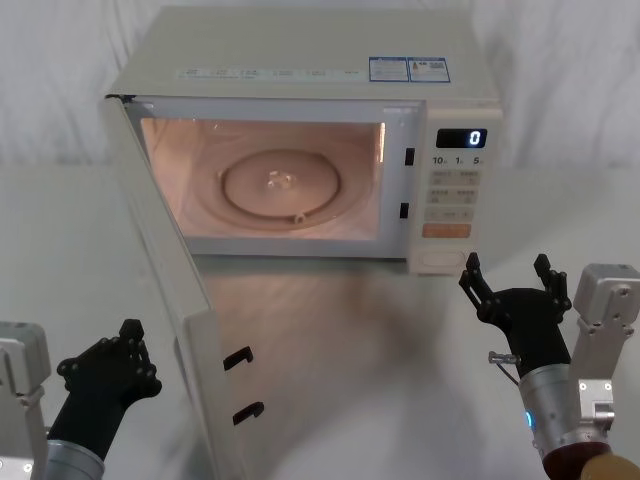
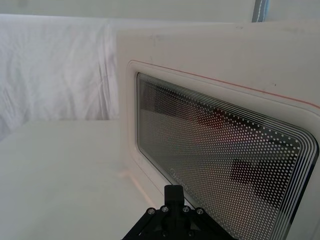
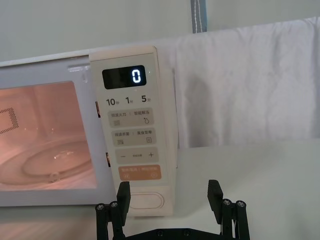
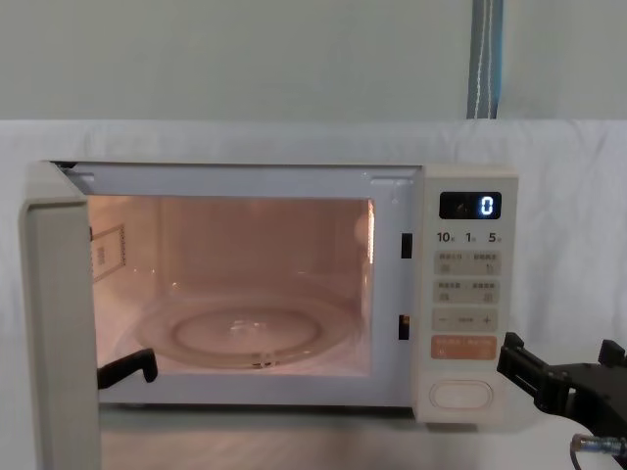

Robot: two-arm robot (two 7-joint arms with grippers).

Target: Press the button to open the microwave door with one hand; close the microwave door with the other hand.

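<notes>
The microwave door [image 1: 165,300] hangs wide open, swung out to the robot's left: a smooth cream panel, its dark rounded-rectangle window [image 2: 220,165] speckled with a fine dot mesh and ringed by thin lines. Two black latch hooks [image 1: 240,385] jut from its free edge. Inside, the cavity glows warm pink over a round glass turntable [image 1: 283,187]. On the narrow control panel [image 3: 134,135] the display [image 3: 125,77] reads 0, above small beige keys and an orange rectangular key [image 3: 140,172]. The button [image 3: 146,201], a glossy cream pill, sits at the panel's very bottom. The right tool [image 1: 512,285] hovers over the white table [image 1: 400,350] just in front of that button and slightly to its right, prongs spread wide apart, pointing forward. The left tool [image 1: 125,350] sits low on the outer side of the open door, near its window; whether its prongs are parted, I can't tell.
</notes>
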